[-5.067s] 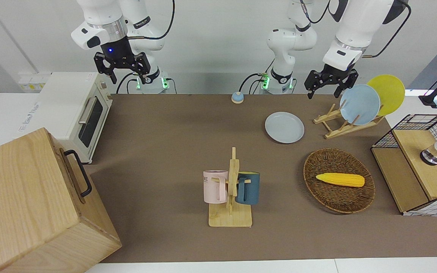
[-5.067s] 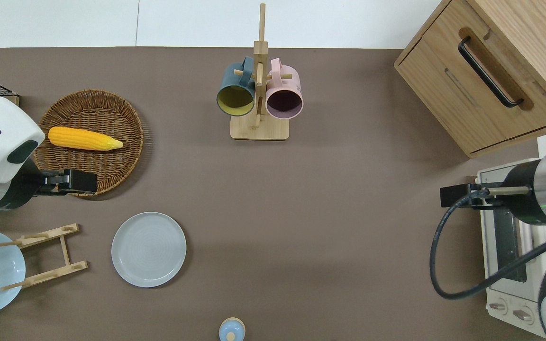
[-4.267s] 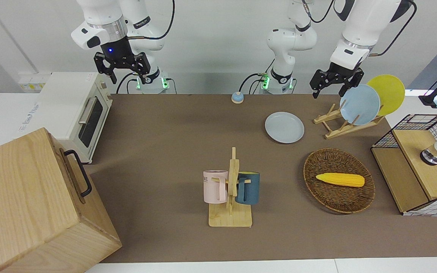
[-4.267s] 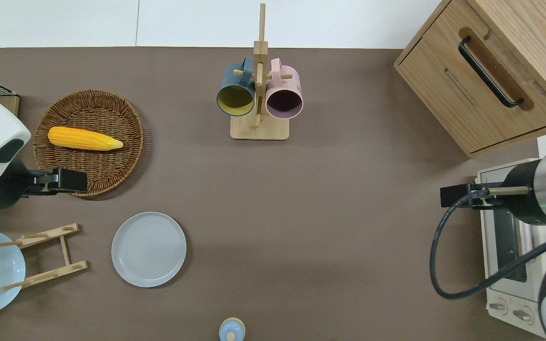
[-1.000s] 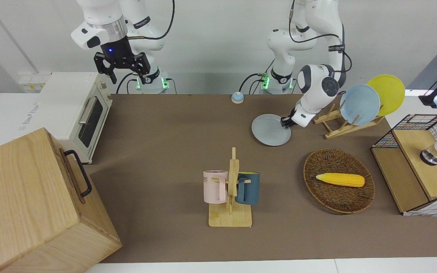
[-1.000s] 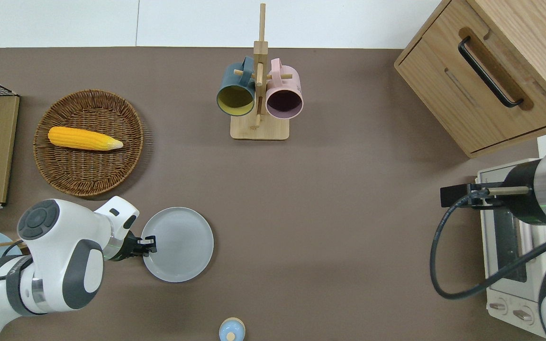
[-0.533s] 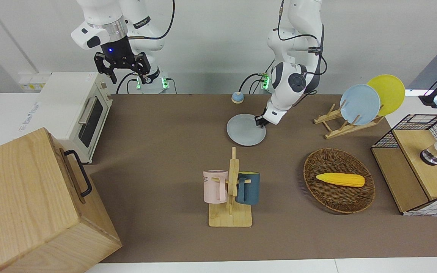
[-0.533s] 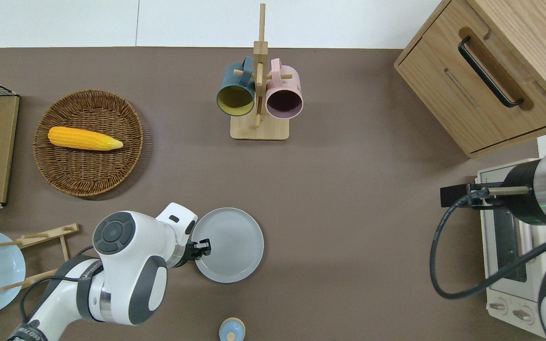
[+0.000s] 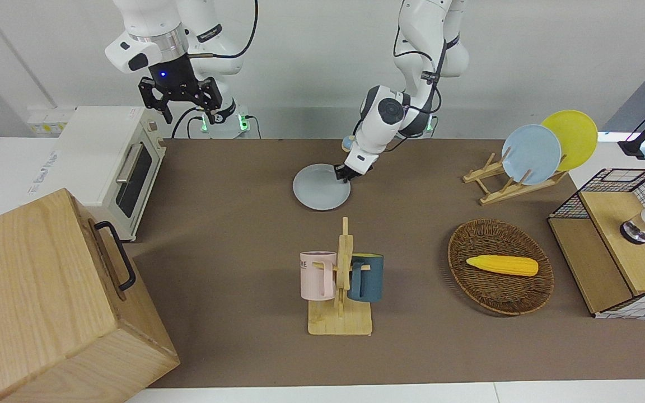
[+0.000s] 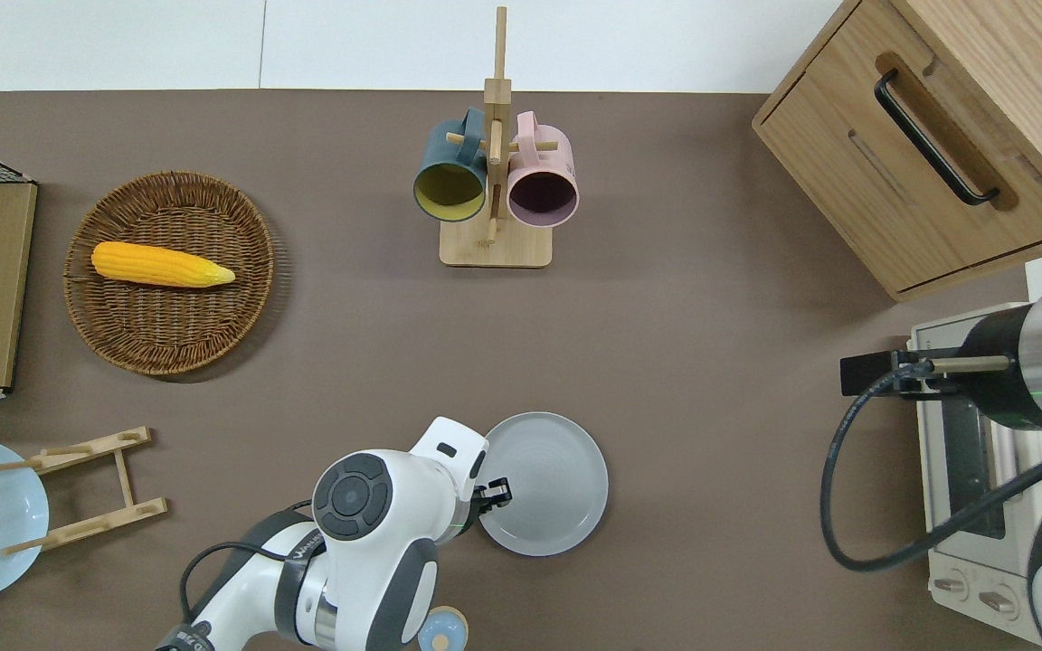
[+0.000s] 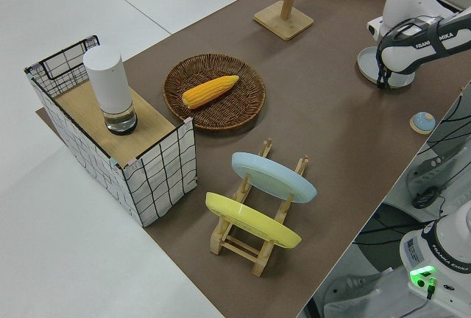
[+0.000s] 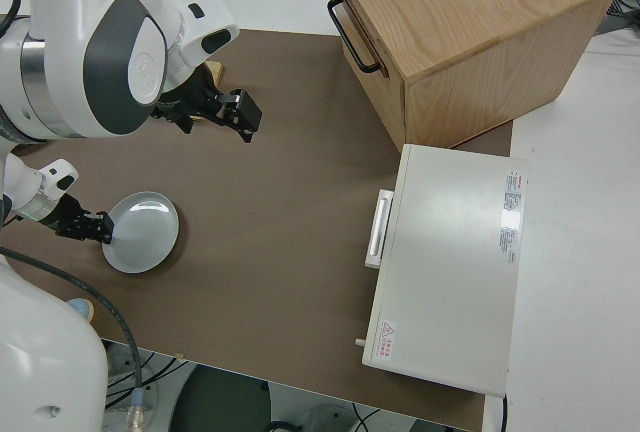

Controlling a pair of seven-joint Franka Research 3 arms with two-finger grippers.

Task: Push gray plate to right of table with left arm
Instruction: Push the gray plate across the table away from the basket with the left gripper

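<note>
**Left tool at the gray plate's rim, mid-tabletop**

The gray plate (image 10: 546, 483) lies flat on the brown tabletop (image 10: 711, 362), about midway between the two arms' ends and close to the robots' edge — nearer to the robots than the mug rack (image 10: 495, 172) with its teal and pink mugs. The left tool (image 10: 496, 495) is low at the plate's rim on the side toward the left arm's end, its fingers nearly closed, pinching the edge. A small blue knob (image 9: 348, 144) sits just beside the plate, nearer to the robots. Well apart, toward the left arm's end, stand the wooden dish rack (image 9: 496, 182) and the wicker basket (image 10: 213, 334) holding a corn cob (image 10: 162, 265). The right arm is parked — its tool (image 9: 180, 95) spread.
</note>
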